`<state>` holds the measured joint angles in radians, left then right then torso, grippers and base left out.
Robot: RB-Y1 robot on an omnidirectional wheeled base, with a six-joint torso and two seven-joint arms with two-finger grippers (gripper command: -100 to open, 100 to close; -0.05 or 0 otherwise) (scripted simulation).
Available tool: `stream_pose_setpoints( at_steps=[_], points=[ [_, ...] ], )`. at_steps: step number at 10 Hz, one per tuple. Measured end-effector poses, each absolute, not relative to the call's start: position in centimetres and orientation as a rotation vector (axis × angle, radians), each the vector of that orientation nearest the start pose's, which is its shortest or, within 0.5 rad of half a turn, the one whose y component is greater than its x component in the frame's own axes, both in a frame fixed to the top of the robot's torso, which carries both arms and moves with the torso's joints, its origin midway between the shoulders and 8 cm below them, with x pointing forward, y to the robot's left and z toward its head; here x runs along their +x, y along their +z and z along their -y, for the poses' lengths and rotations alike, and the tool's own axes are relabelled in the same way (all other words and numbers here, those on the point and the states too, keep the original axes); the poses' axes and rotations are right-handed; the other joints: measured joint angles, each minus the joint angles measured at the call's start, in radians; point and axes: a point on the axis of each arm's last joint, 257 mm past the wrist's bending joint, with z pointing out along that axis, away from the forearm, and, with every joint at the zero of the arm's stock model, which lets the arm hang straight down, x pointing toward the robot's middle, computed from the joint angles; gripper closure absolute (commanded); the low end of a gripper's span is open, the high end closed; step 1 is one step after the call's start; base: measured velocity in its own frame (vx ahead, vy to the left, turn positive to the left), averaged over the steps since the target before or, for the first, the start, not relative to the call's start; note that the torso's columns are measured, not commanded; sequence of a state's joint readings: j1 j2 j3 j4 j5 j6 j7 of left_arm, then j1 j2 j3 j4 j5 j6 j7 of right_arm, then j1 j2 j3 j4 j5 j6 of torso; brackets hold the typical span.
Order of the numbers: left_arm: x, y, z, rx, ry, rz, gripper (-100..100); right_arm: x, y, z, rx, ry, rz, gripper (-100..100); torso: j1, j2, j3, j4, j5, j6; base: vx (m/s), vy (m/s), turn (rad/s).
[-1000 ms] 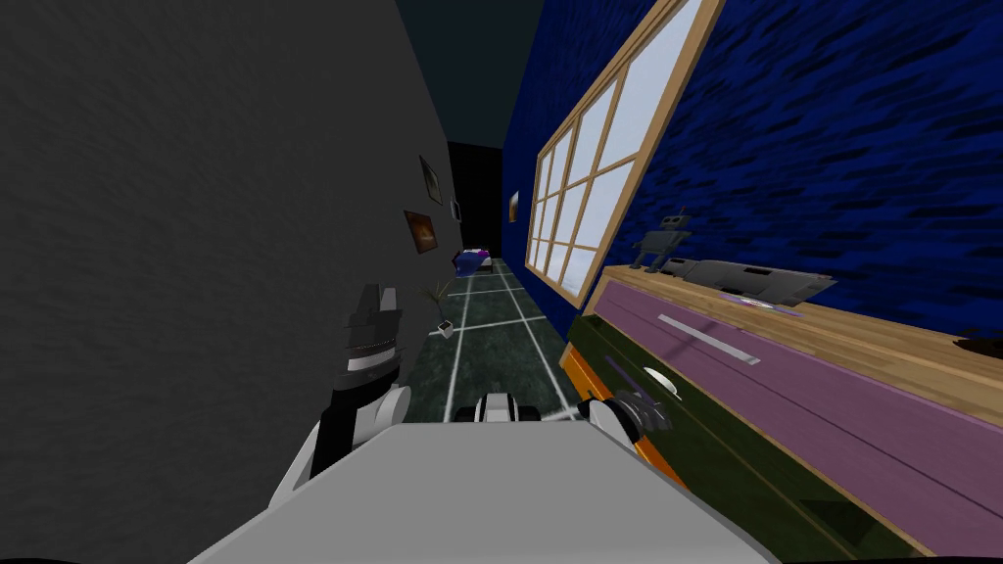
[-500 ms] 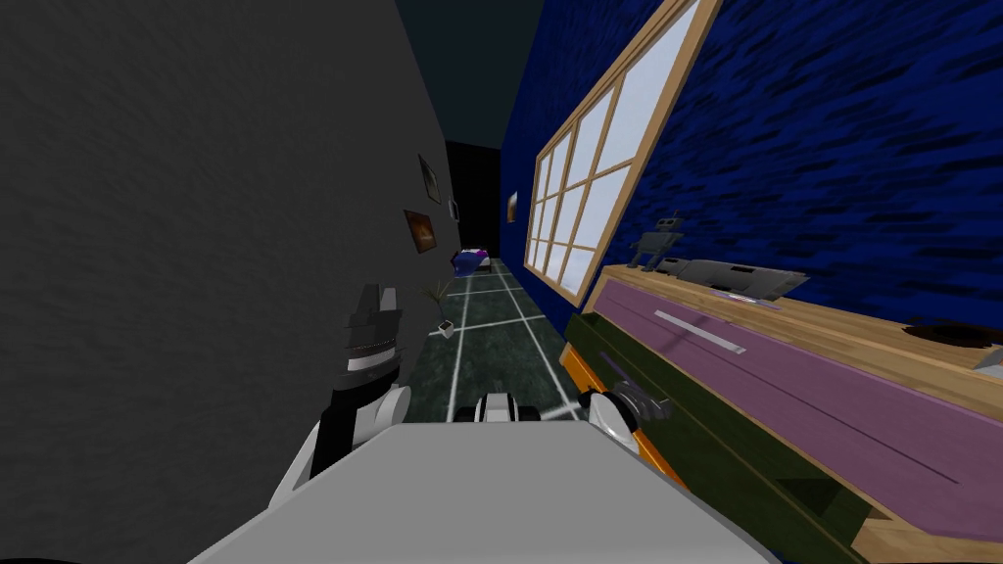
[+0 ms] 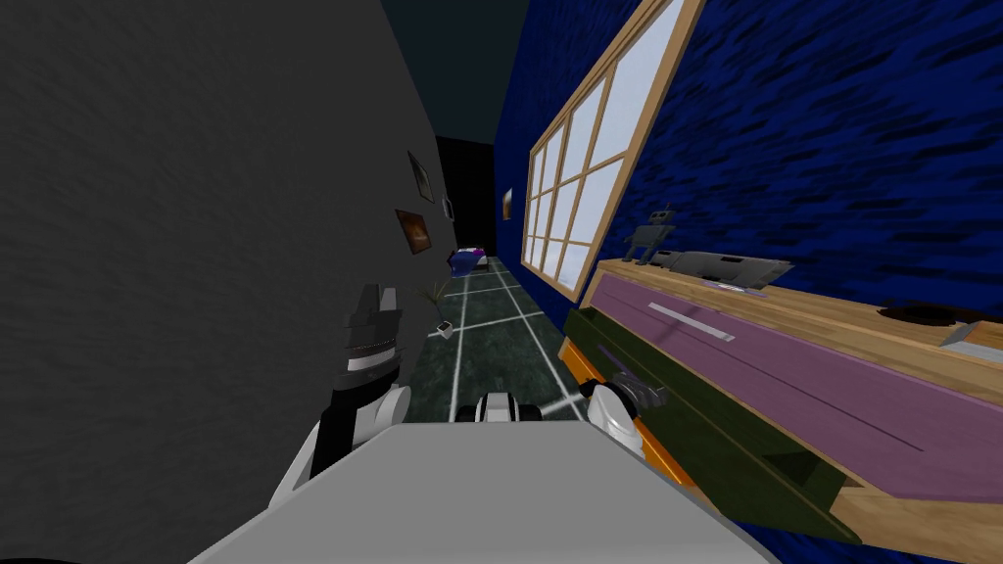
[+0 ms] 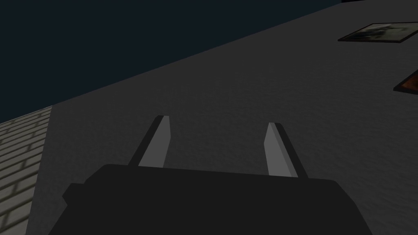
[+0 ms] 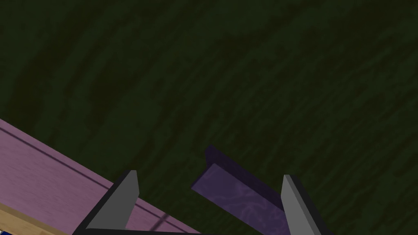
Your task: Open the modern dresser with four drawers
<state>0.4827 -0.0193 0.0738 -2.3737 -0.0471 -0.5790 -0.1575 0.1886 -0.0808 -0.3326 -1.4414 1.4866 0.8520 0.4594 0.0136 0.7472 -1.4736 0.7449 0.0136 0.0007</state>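
The dresser [image 3: 852, 323] stands to the robot's right against a blue wall [image 3: 833, 147], beside a window [image 3: 588, 166]. Its dark green drawer [image 3: 705, 416] juts forward of the purple drawer [image 3: 784, 367] above. The right hand [image 5: 209, 176] sits at the green front, released, with the purple handle [image 5: 241, 200] between its spread fingers. The left hand [image 4: 217, 121], also released, is raised beside a grey wall [image 3: 196, 245].

Your left gripper [image 4: 217, 120] stands raised at the end of an upright forearm, with its two blade fingers spread apart. Your right gripper [image 5: 209, 173] sits low on an arm reaching forward and outward, its fingers likewise parted.
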Motion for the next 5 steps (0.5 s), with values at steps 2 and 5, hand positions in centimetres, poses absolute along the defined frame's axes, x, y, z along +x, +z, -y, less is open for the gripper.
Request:
stream_pose_setpoints(
  at_steps=[2, 5],
  points=[
    [30.5, 8.4, -28.6, -0.43, -1.09, -0.523, 0, 27.4, -32.4, 59.7, 0.539, -1.409, -1.871, 0, 0.001, 0.0, 0.0, 0.0, 0.0, 0.001, 0.001, 0.005, 0.005],
    [30.5, 8.4, -28.6, -0.43, -1.09, -0.523, 0, 27.1, -33.5, 59.3, 0.541, -1.399, -1.896, 0, -0.006, -0.004, -0.001, -0.003, -0.006, 0.0, 0.0, 0.0, 0.0]
  ],
)
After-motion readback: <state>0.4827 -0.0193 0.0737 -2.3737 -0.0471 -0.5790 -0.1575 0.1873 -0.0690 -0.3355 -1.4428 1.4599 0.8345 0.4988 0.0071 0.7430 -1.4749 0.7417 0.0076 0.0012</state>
